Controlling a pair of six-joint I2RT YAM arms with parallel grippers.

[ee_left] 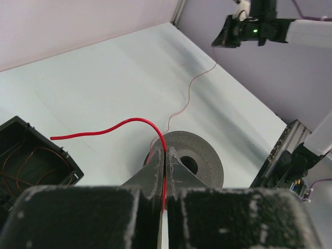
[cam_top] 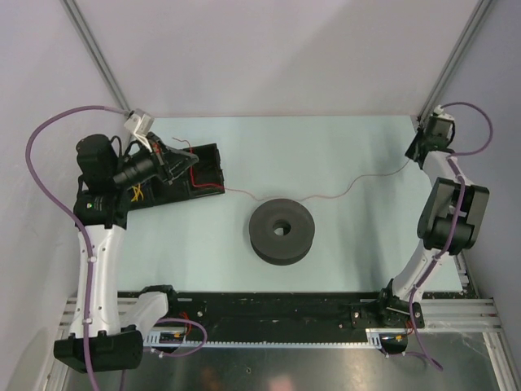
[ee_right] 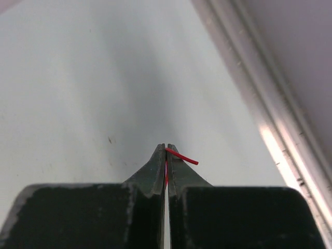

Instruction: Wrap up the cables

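Observation:
The thin red cable (cam_top: 342, 194) runs along the table from the black box (cam_top: 210, 167) past the far side of the dark grey spool (cam_top: 282, 230) to the right rear corner. My left gripper (cam_top: 181, 167) hovers by the box and is shut on a bright red stretch of the cable (ee_left: 129, 122), with the spool (ee_left: 205, 155) just beyond its tips (ee_left: 165, 151). My right gripper (cam_top: 415, 150) is shut on the cable's other end (ee_right: 185, 158); a short stub sticks out to the right of its tips (ee_right: 166, 148).
The open black box (ee_left: 31, 161) holds coils of thin brown wire. An aluminium frame rail (ee_right: 270, 119) runs close along the right gripper's side. Walls enclose the table at the back and sides. The right gripper also shows in the left wrist view (ee_left: 228, 36).

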